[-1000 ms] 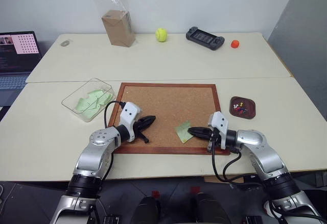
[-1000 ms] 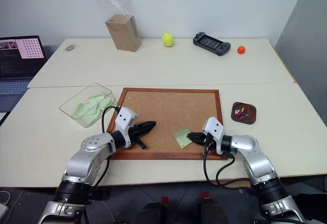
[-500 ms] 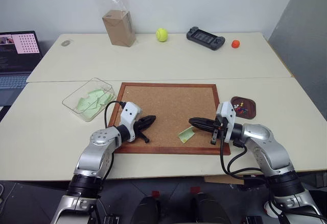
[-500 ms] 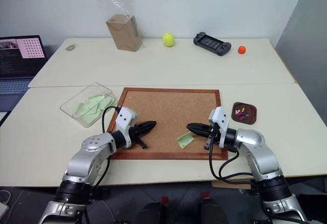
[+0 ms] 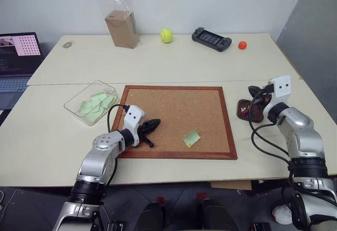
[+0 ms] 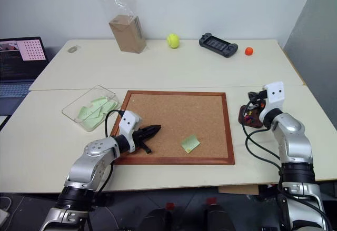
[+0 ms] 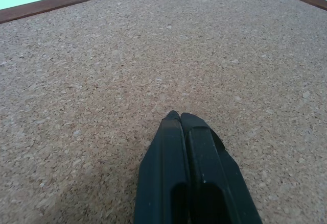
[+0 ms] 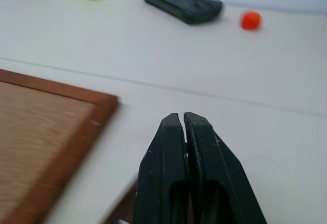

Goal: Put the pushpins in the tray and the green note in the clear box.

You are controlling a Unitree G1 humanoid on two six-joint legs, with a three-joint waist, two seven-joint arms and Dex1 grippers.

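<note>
Right pincer [image 5: 254, 90], shut, hangs above small glossy reddish-brown tray [image 5: 249, 110] holding coloured pushpins [image 6: 250, 114], probably delivering one; pale green paper note [image 5: 191, 137] is still pinned to corkboard [image 5: 178, 112]; left pincer [image 5: 152, 126] shut, empty

1. The green note [image 5: 191, 137] is a small pale green paper square. It lies on the brown cork, one edge curled up.
2. The clear box [image 5: 90, 102] sits left of the cork, with green papers inside.
3. The tray [image 6: 249, 116] is dark red, with pushpins [image 6: 253, 107] in it, partly behind my arm.
</note>
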